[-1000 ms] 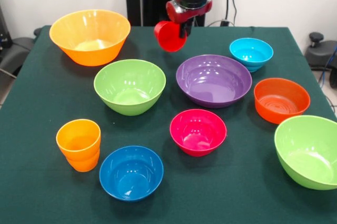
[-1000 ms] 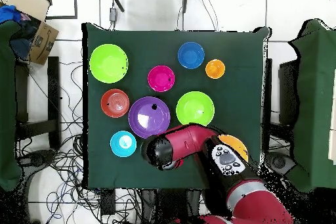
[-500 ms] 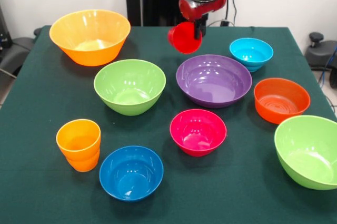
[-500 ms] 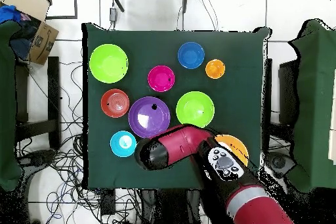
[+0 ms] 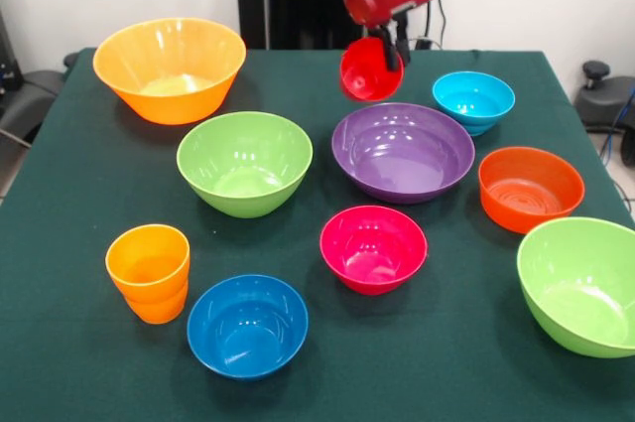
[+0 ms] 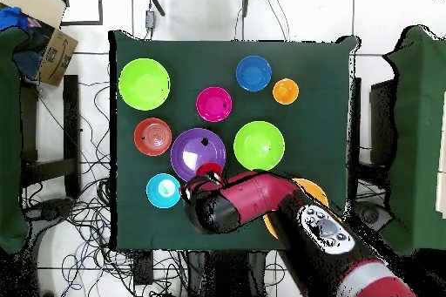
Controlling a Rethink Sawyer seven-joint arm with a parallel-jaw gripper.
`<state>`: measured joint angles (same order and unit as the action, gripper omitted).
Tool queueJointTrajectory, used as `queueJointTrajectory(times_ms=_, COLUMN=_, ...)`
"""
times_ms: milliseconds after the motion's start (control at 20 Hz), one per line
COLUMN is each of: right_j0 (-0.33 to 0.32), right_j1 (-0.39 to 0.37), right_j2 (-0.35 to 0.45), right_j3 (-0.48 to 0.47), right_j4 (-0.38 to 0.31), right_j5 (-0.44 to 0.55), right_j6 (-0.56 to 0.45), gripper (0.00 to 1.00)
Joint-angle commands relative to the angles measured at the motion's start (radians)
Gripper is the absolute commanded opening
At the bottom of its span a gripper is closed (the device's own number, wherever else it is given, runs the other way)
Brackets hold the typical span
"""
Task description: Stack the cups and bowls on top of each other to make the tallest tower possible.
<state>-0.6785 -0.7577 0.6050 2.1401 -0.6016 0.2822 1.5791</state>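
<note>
My gripper (image 5: 389, 53) is shut on the red cup (image 5: 369, 70), which hangs tilted with its mouth facing the camera. It is in the air just behind the far rim of the purple bowl (image 5: 402, 152). In the overhead view the red cup (image 6: 209, 171) peeks out from under the arm at the edge of the purple bowl (image 6: 193, 150). An orange cup stands at the front left. On the cloth lie lime green bowls (image 5: 244, 161) (image 5: 580, 283), a pink bowl (image 5: 373, 247) and a dark blue bowl (image 5: 247, 325). No tower is in view.
A large yellow-orange bowl (image 5: 170, 67) sits at the back left, a light blue bowl (image 5: 473, 99) at the back right and an orange bowl (image 5: 530, 187) on the right. A green cloth covers the table (image 5: 89, 174). Chairs and cables surround the table in the overhead view.
The arm has swung to the right in the front view, carrying the red cup from beside the yellow-orange bowl to the purple bowl's far rim. The bowls have not moved.
</note>
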Motion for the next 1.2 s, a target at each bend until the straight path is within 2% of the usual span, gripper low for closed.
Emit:
queueJointTrajectory(times_ms=50, right_j0=-0.238, right_j1=-0.066, right_j2=0.286, right_j3=0.170, right_j4=0.062, right_j5=0.075, right_j6=-0.121, gripper=0.00)
queueJointTrajectory(times_ms=350, right_j0=-0.411, right_j1=-0.024, right_j2=0.428, right_j3=0.221, right_j4=0.061, right_j5=0.145, right_j6=-0.188, gripper=0.00)
queueJointTrajectory(times_ms=650, right_j0=-0.485, right_j1=0.056, right_j2=0.488, right_j3=0.232, right_j4=0.003, right_j5=0.102, right_j6=-0.152, gripper=0.00)
queueJointTrajectory(times_ms=850, right_j0=-0.481, right_j1=0.040, right_j2=0.483, right_j3=0.245, right_j4=-0.060, right_j5=0.033, right_j6=-0.108, gripper=0.00)
queueJointTrajectory(times_ms=1050, right_j0=-0.472, right_j1=0.060, right_j2=0.441, right_j3=0.254, right_j4=-0.144, right_j5=-0.048, right_j6=-0.066, gripper=0.00)
queueJointTrajectory(times_ms=1200, right_j0=-0.439, right_j1=0.035, right_j2=0.405, right_j3=0.260, right_j4=-0.211, right_j5=-0.120, right_j6=-0.017, gripper=0.00)
